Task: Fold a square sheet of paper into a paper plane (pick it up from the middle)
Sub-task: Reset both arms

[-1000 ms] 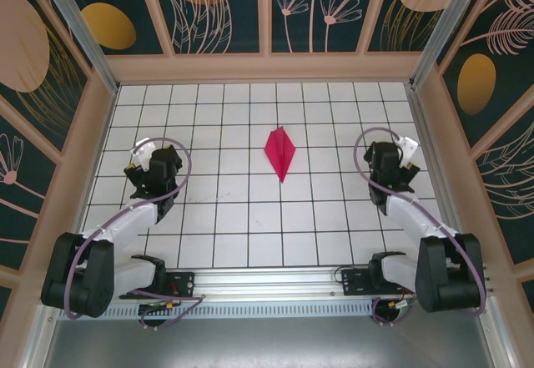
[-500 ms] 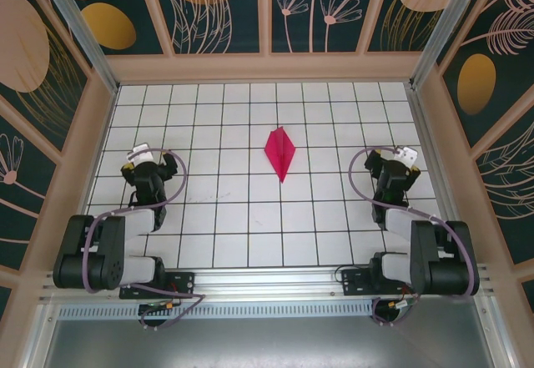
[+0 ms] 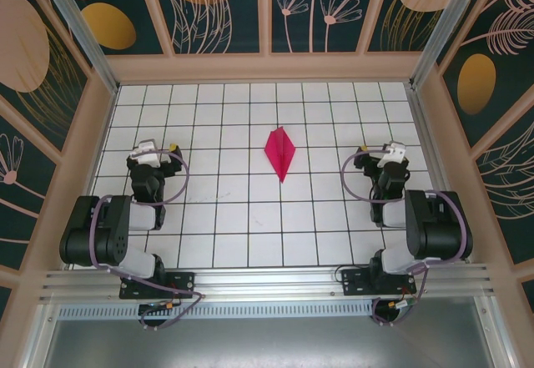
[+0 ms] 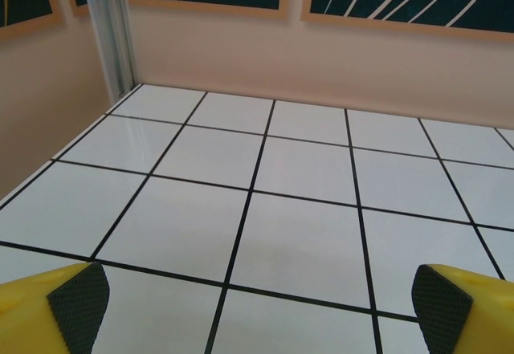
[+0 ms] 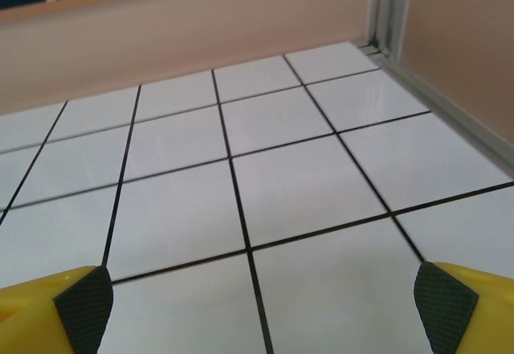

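The paper plane (image 3: 280,152), a slim magenta-pink dart with a centre crease, lies flat on the white gridded table (image 3: 250,218) in the middle, its long point toward the arms. No flat square sheet is in view. My left gripper (image 3: 153,153) reaches out over the tiles in front of its base at the left, far from the plane. Its yellow fingers with black pads (image 4: 79,298) stand wide apart over bare tiles. My right gripper (image 3: 385,154) reaches out at the right, also open, its pads (image 5: 443,298) spread over bare tiles.
Beige walls with dark floral panels (image 3: 267,68) enclose the table on three sides. An aluminium post (image 4: 116,33) stands in the far left corner, another (image 5: 389,9) in the far right corner. A metal rail (image 3: 267,280) runs along the near edge.
Both arms have shifted a little, the grippers turning but staying roughly in place. The paper plane has not moved.
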`<action>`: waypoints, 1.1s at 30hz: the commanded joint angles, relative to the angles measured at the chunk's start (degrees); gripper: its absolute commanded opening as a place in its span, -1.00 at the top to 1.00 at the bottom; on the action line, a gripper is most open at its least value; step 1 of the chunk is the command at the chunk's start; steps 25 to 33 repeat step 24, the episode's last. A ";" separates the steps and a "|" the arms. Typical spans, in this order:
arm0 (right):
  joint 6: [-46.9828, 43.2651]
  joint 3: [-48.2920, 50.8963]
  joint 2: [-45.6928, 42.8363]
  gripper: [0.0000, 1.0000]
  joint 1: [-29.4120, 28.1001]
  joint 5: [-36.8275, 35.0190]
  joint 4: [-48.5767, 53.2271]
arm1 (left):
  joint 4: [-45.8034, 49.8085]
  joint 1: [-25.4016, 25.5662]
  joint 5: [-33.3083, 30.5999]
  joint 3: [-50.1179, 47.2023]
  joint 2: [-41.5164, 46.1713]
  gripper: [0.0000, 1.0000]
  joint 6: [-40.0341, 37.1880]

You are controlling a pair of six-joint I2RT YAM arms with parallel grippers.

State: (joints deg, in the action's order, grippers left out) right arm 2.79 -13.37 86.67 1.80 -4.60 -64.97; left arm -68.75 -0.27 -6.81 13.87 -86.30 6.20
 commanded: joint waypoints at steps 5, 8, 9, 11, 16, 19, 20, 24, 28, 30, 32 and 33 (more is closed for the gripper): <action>-1.94 0.25 1.61 -0.98 -0.68 3.18 -6.88 | -5.00 -0.36 1.18 -0.52 -1.05 -0.97 -1.24; -1.90 0.27 1.58 -0.97 -0.49 3.46 -6.75 | -5.42 -0.28 1.09 -0.92 -0.85 -0.97 -1.12; -1.90 0.27 1.62 -0.98 -0.50 3.46 -6.73 | -5.43 -0.26 1.31 -0.86 -0.83 -0.97 -1.26; -1.87 0.23 1.62 -0.98 -0.41 3.46 -6.75 | -5.34 -0.26 2.00 -0.78 -0.82 -0.97 -1.53; -1.91 0.18 1.61 -0.98 -0.40 3.45 -6.74 | -4.74 -0.25 2.48 -0.36 -1.06 -0.97 -1.80; -1.85 0.18 1.63 -0.98 -0.41 3.49 -6.76 | -4.27 -0.29 2.34 0.00 -1.24 -0.97 -1.80; -1.90 0.18 1.59 -0.98 -0.41 3.51 -6.75 | -4.11 -0.25 2.25 0.01 -1.26 -0.97 -1.80; -1.91 0.30 1.49 -0.98 -0.40 3.54 -6.98 | -4.62 -0.25 2.25 -0.33 -1.06 -0.97 -1.80; -1.91 0.30 1.49 -0.98 -0.40 3.54 -6.98 | -4.62 -0.25 2.25 -0.33 -1.06 -0.97 -1.80; -1.91 0.30 1.49 -0.98 -0.40 3.54 -6.98 | -4.62 -0.25 2.25 -0.33 -1.06 -0.97 -1.80; -1.91 0.30 1.49 -0.98 -0.40 3.54 -6.98 | -4.62 -0.25 2.25 -0.33 -1.06 -0.97 -1.80; -1.91 0.30 1.49 -0.98 -0.40 3.54 -6.98 | -4.62 -0.25 2.25 -0.33 -1.06 -0.97 -1.80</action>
